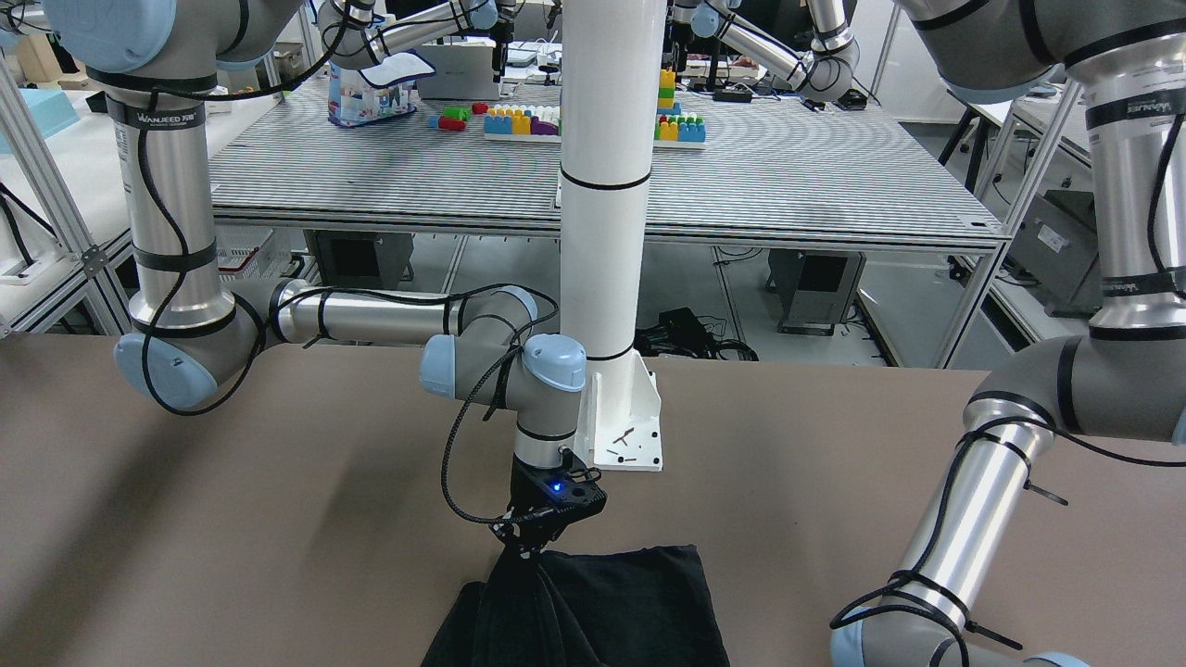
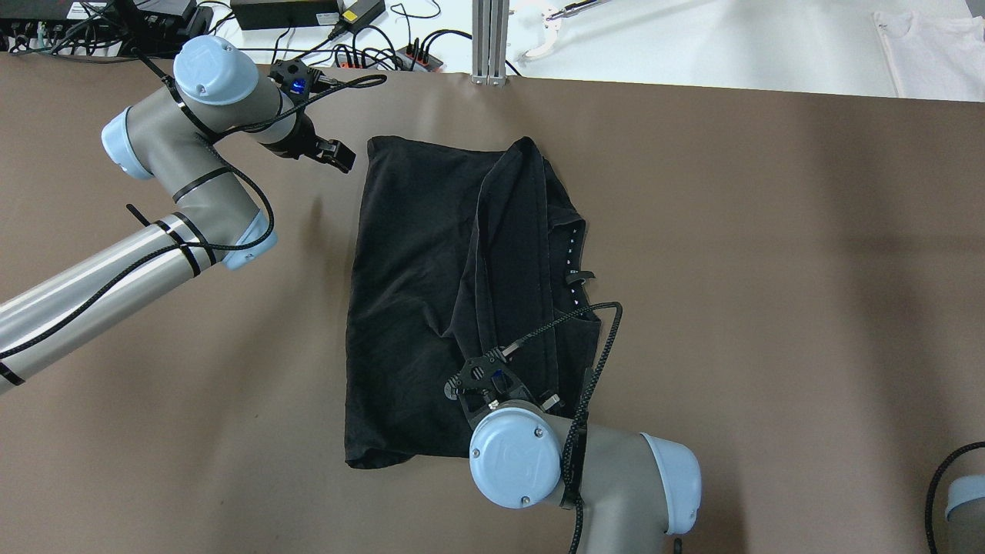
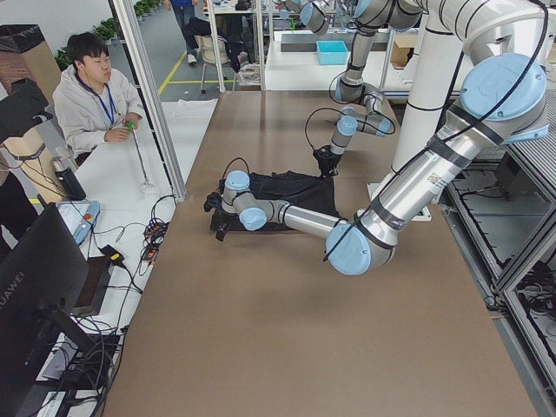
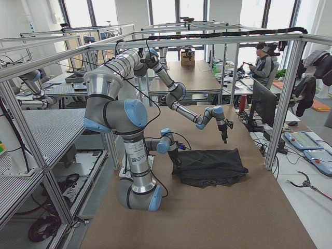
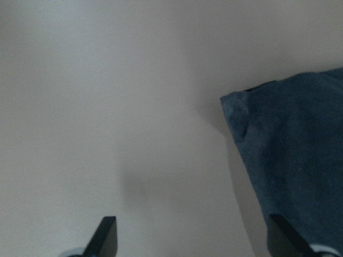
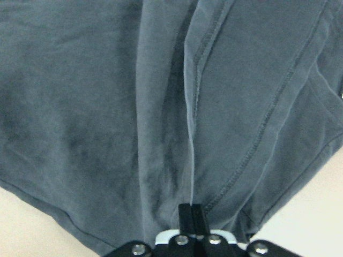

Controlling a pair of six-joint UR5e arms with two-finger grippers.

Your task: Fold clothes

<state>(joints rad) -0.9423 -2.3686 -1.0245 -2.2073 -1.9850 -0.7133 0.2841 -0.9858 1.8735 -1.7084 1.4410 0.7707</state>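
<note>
- The black, soft, matte fabric garment [image 2: 408, 308] lies at the middle of the brown table [image 2: 769, 269], near the base of the white pole [image 1: 607, 185].
- Its left part is spread flat. A hemmed fold rises as a ridge that runs from the far edge to the near edge, right of centre.
- The right gripper [image 6: 190, 213] is at the near end of that ridge. Its jaws are pressed together on a pinch of the fold, and the cloth is drawn up into a small peak under it.
- The left gripper [image 2: 338, 154] hangs over bare table just beside the garment's far left corner. Its fingers [image 5: 107, 235] are spread apart with nothing between them, and it does not touch the cloth.
</note>
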